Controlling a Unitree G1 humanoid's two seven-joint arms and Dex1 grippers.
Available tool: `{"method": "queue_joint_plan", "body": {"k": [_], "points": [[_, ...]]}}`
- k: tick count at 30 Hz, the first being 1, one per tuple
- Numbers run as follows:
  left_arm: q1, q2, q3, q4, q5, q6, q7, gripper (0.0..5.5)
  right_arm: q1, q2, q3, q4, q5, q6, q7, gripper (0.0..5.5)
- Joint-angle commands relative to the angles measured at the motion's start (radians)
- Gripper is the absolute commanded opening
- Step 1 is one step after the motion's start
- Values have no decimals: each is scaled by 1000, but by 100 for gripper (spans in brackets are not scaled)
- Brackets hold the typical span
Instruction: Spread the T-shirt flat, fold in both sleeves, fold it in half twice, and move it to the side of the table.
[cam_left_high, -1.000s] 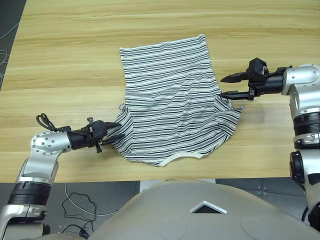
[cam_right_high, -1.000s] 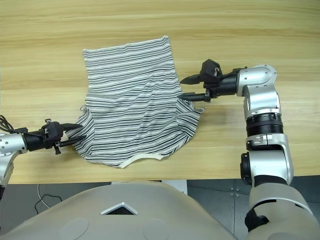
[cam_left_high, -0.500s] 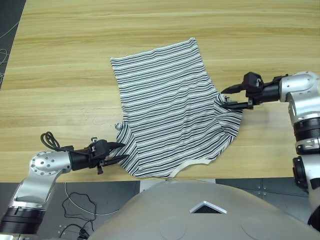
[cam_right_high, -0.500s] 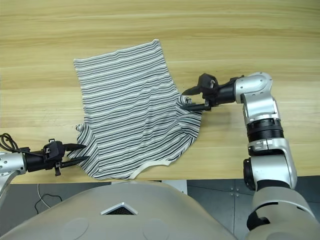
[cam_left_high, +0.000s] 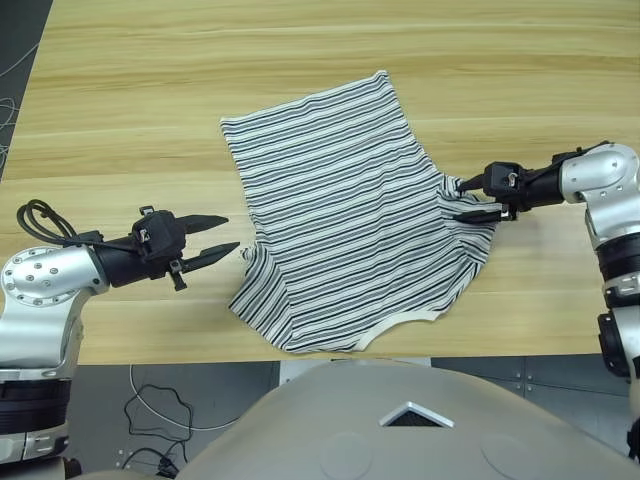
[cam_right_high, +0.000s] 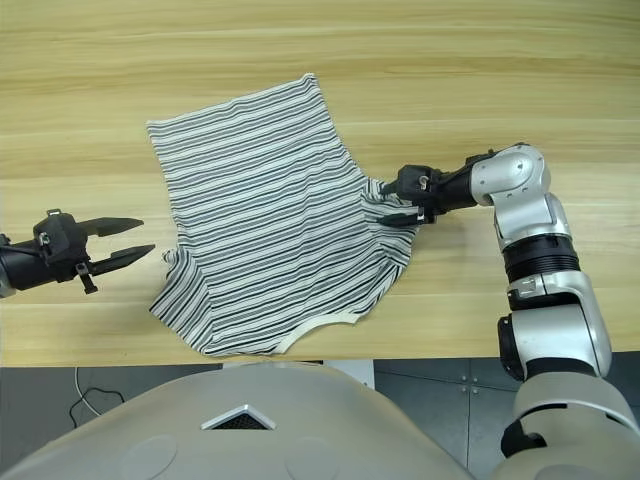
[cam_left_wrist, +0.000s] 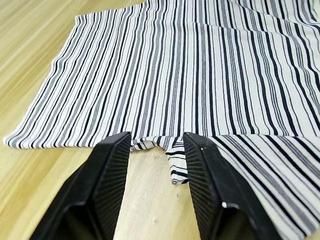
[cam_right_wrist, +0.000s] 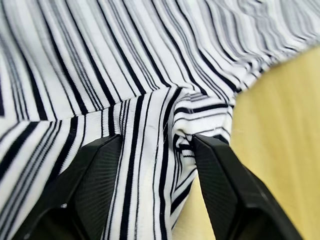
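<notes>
Left gripper (cam_left_high: 227, 232) hangs with its two fingers spread and nothing between them, just beside the T-shirt's (cam_left_high: 345, 210) left sleeve (cam_left_high: 248, 258) but not touching it; in the left wrist view the small crumpled tab of that sleeve lies on the wood just beyond the fingertips. Right gripper (cam_left_high: 462, 198) has its fingers parted on either side of a raised fold of the right sleeve (cam_left_high: 472, 228), straddling the cloth rather than clamping it, as far as the right wrist view shows. The T-shirt lies on the table (cam_left_high: 130, 120), toward its near edge and turned at a slant, with the hem (cam_left_high: 305, 98) away from the robot and the collar (cam_left_high: 400, 322) close to the table's front edge. Its body is mostly smooth, but both sleeves are bunched in against the sides and ripples run across the right shoulder. By my judgement the task stands in its first step: the spreading is partly done and the sleeves need pulling out flat. Folding in the sleeves, both halvings and the move to the side of the table are all yet to do.
</notes>
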Motion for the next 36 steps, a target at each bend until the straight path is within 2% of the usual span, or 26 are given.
{"method": "queue_joint_plan", "body": {"k": [1, 8, 11, 15, 19, 23, 26, 30, 33, 36], "points": [[-37, -21, -54, 8, 51, -2, 6, 194, -48, 85, 9, 96, -37, -43, -113, 259], [-78, -42, -79, 28, 81, -8, 14, 194, -69, 172, 69, 236, -115, -139, -255, 259], [-134, -85, -130, 76, 131, -19, 42, 194, -91, 197, 30, 269, -68, -143, -284, 259], [-236, -149, -200, 166, 222, -33, 103, 194, -115, 166, -7, 285, -36, -136, -255, 259], [-349, -205, -255, 219, 269, -24, 130, 194, -152, 181, -136, 244, 135, -42, -152, 259], [-423, -244, -300, 272, 296, -21, 132, 194, -140, 189, -264, 61, 389, 211, 37, 259], [-439, -253, -309, 294, 303, -19, 133, 194, -123, 171, -306, -72, 517, 422, 126, 259], [-421, -258, -312, 294, 307, -22, 140, 194, -28, 77, -224, -205, 498, 561, 257, 259], [-412, -264, -307, 297, 309, -24, 151, 194, 64, -16, -145, -272, 434, 568, 343, 259], [-412, -270, -312, 306, 314, -29, 156, 194, 97, -56, -142, -265, 414, 555, 361, 259]]}}
